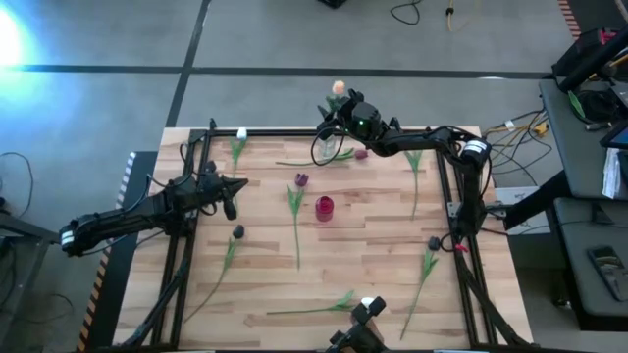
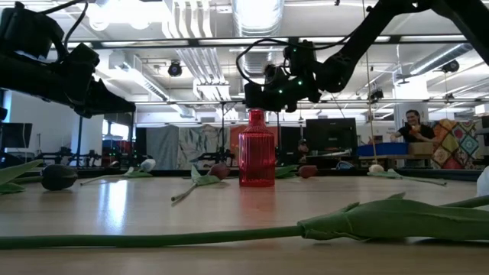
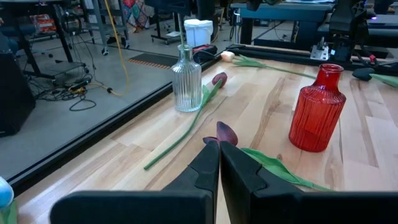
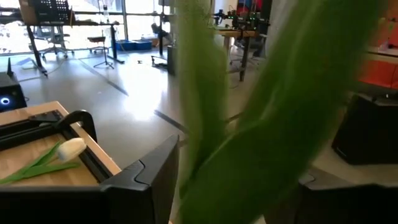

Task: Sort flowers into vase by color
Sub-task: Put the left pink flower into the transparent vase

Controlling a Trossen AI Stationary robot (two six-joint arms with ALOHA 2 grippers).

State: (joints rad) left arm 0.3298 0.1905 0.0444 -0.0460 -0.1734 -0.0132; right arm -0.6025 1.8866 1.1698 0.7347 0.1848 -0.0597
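Observation:
My right gripper (image 1: 339,116) hovers over the far edge, just beyond the clear glass vase (image 1: 327,147), part open around a tulip with a peach head (image 1: 339,89). In its wrist view the green stem and leaf (image 4: 249,124) fill the gap between the fingers. My left gripper (image 1: 238,185) is shut and empty above the table's left part, its tips (image 3: 219,148) close to a purple tulip (image 3: 227,132) lying flat. The red vase (image 1: 324,207) stands mid-table. Other tulips lie flat: white (image 1: 241,134), maroon (image 1: 360,153), purple (image 1: 301,179), dark (image 1: 237,231). My right gripper has the peach tulip's green stem and leaf (image 4: 205,174) between the two fingers (image 4: 149,180). The flower stands in the clear glass vase, and its head (image 1: 339,89) shows beyond the table's far edge.
More tulips lie near the right edge (image 1: 414,176) (image 1: 430,257) and along the near edge (image 1: 314,308). A black frame rail (image 1: 294,131) runs round the table. A person (image 2: 412,122) sits in the room behind. Bare wood lies between the red vase and the right-hand tulips.

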